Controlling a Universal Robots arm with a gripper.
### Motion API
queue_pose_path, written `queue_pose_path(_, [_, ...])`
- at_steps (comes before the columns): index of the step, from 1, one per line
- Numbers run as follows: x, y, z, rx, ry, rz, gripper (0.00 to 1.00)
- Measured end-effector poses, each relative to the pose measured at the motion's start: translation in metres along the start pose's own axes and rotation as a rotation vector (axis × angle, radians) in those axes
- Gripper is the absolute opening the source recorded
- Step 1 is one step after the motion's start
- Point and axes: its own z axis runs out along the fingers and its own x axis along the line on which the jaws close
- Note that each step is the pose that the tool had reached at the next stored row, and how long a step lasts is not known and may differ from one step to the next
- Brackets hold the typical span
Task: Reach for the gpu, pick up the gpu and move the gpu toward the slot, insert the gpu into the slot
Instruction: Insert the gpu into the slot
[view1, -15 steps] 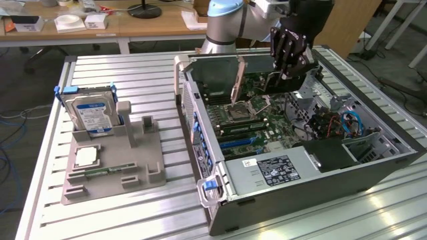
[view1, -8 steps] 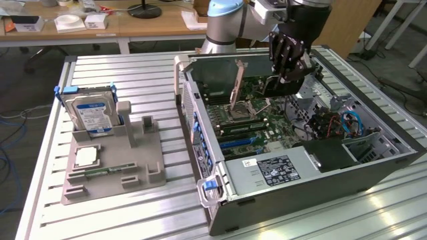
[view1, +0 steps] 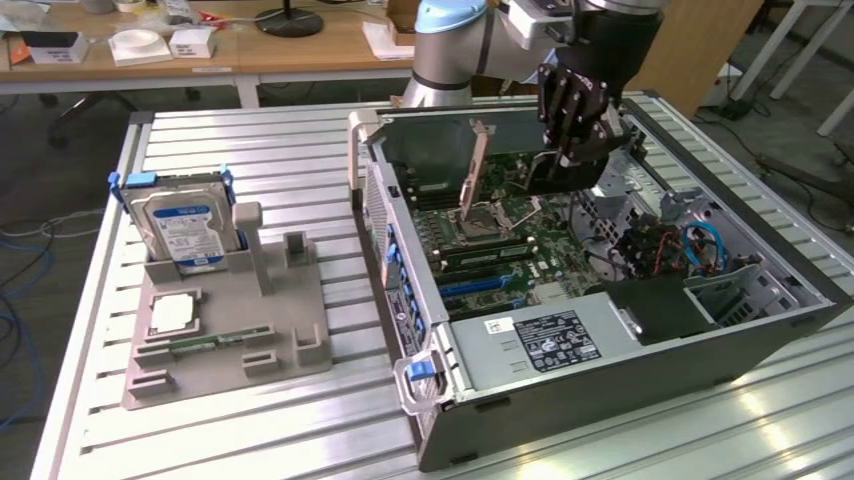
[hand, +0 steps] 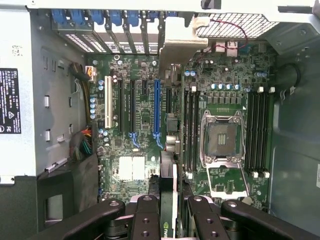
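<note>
Black gripper (hand: 170, 204), narrowed onto the gpu (hand: 168, 225), holds it edge-on above the motherboard (hand: 140, 115) inside the case (hand: 45, 75). It looks light, stiff and fragile, best pinched across its flat faces.

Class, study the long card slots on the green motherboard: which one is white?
The white plastic slot at the row's end, next to the small blue capacitors; the others are black, bar one long blue slot.

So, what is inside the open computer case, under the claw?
The motherboard, with a long blue slot, a white slot and the processor socket. The gpu, held edge-on in the claw, covers the strip of board directly beneath it.
</note>
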Motion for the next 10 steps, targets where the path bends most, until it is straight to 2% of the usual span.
queue_pose_path(10, [0.0000,0.0001,0.0000,-0.0003,-0.0002,-0.011,0.26])
